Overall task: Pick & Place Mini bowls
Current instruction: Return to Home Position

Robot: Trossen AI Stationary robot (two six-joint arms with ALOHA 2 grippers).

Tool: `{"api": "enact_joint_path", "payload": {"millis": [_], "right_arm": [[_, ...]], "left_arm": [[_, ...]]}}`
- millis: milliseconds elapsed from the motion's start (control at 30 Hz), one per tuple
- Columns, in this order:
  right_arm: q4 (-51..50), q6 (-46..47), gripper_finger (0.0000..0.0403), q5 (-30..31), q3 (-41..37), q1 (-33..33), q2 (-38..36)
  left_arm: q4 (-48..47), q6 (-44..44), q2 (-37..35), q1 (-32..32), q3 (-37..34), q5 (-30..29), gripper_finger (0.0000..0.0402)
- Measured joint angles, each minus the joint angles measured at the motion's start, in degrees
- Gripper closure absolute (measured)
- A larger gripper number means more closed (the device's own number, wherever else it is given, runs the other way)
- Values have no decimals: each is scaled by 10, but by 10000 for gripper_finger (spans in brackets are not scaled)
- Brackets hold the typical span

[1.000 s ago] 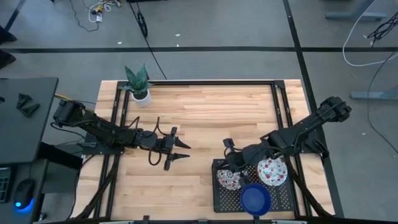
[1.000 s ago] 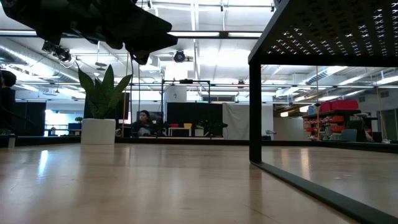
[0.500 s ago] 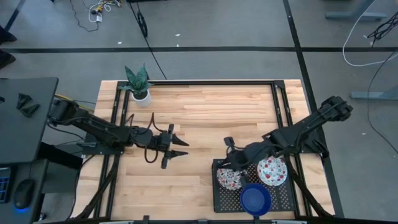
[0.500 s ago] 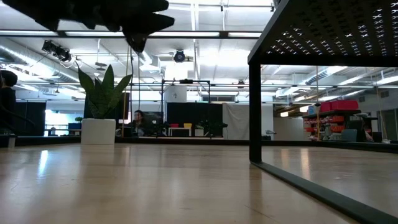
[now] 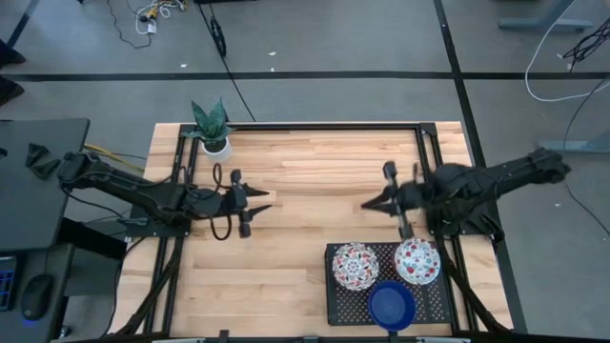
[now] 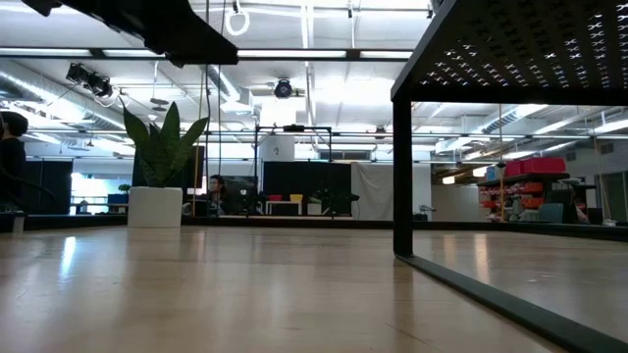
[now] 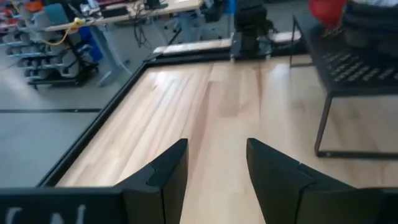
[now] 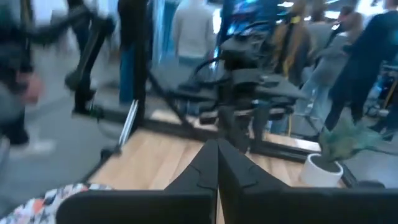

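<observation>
mini bowls (image 5: pixel 355 266) sit in neither pincer: left pincer (image 5: pixel 261 202) hangs spread, right pincer (image 5: pixel 368 204) pressed together, both over the surface (image 5: pixel 315 162); the bowls rest side by side on the black shelf (image 5: pixel 334 295); homing looks underway, needing only arms folded back

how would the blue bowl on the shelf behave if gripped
The blue bowl looks glossy, so fingers would probably slip on its rim. It seems rigid, likely ceramic and chippable. Sitting at the perforated shelf's edge, a push might tip it off.
</observation>
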Motion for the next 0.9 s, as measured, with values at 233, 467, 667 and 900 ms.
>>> {"api": "enact_joint_path", "payload": {"millis": [233, 467, 667, 900], "right_arm": [[65, 83, 401, -54, -128, -120, -111], [178, 109, 401, -103, -228, -175, -121], [258, 110, 401, -161, -283, -201, -121], [240, 122, 401, -195, -324, -206, -142]], "left_arm": [[-19, -7, -2, 24, -20, -1, 234], [26, -45, -2, 58, -71, 0, 234], [42, -69, -2, 69, -90, 0, 234], [41, -76, -2, 68, -90, 0, 234]]}}
